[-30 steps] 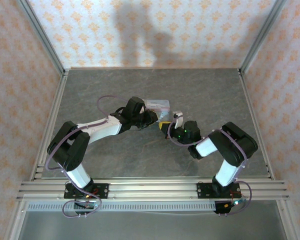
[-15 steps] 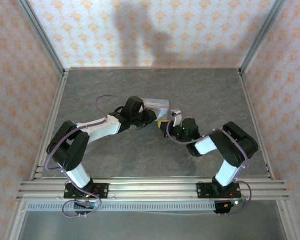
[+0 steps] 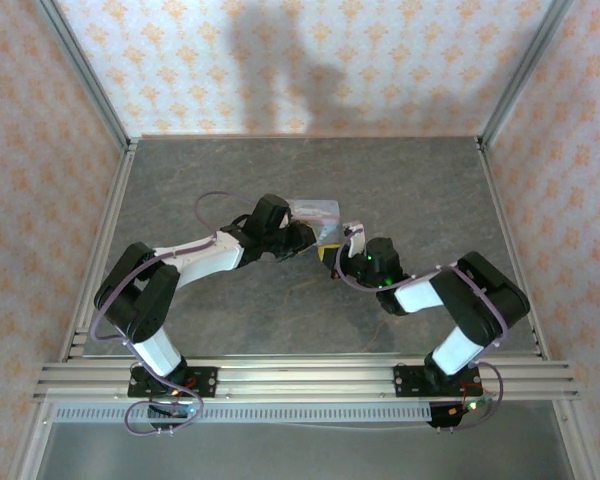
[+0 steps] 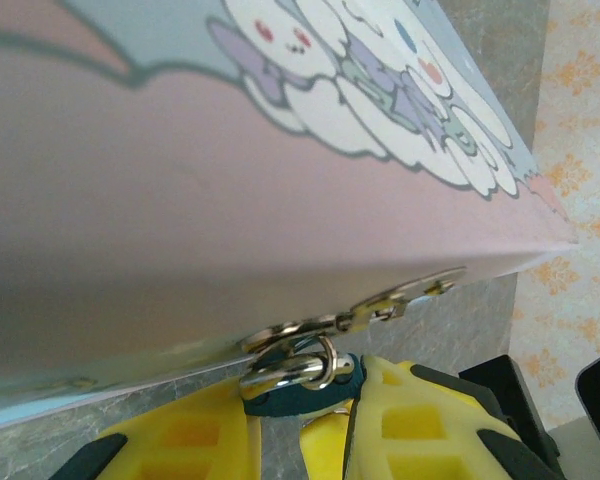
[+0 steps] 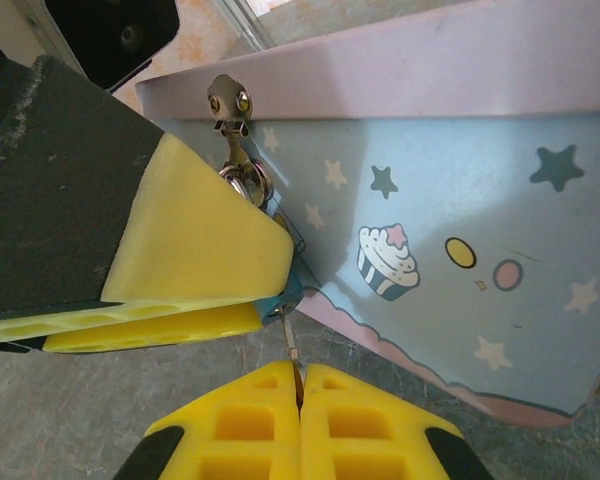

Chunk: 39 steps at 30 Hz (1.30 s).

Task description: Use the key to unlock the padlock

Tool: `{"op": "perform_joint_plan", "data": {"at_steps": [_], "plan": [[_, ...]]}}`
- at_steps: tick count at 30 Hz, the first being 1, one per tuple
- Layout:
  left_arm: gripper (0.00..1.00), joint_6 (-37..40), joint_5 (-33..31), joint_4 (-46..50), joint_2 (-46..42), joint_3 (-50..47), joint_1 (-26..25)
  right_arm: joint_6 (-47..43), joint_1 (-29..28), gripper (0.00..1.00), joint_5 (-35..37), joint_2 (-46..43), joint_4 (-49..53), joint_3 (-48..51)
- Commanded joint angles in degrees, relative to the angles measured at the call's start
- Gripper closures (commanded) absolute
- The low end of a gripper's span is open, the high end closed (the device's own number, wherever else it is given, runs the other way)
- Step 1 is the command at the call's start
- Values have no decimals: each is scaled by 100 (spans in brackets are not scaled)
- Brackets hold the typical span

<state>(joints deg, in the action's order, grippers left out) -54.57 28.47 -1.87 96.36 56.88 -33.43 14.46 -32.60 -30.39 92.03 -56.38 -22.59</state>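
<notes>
Padlock [image 4: 298,390] hangs off the hasp on the tin's [image 4: 230,200] front edge. The left gripper [image 4: 305,408] has its jaws pinched on the padlock's teal body. Just right of that, below the tin's side, the right gripper [image 5: 300,380] has its jaws clamped shut on the key [image 5: 291,335], whose tip meets the lock's underside.

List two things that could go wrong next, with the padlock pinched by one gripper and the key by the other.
1. The right gripper pinches only the end of the thin key; turning it might bend the key or let it slip.
2. The left gripper holds the padlock while its shackle hangs through the hasp of the tin; a twist could drag or tip the tin.
</notes>
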Motion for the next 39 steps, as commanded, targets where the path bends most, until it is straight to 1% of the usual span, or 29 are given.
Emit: {"op": "perform_joint_plan", "data": {"at_steps": [1, 18, 24, 27, 31, 35, 39], "plan": [[78, 59, 265, -152, -110, 253, -117, -255, -159, 100, -209, -237, 155, 87], [78, 58, 236, -186, -118, 223, -111, -178, -124, 100, -67, -421, 587, 152], [78, 54, 291, -187, -85, 247, -111, 146, -116, 100, -363, -16, -250, 96], [78, 75, 260, -158, -119, 227, -112, 78, -112, 100, -151, -1, -96, 103], [78, 95, 221, -116, -148, 214, -116, -14, -12, 100, 27, -279, 143, 225], [78, 81, 229, -138, -140, 218, -112, -98, 67, 100, 55, -509, 441, 280], [78, 86, 229, -138, -150, 209, -111, -71, 113, 100, 35, -540, 418, 338]]}}
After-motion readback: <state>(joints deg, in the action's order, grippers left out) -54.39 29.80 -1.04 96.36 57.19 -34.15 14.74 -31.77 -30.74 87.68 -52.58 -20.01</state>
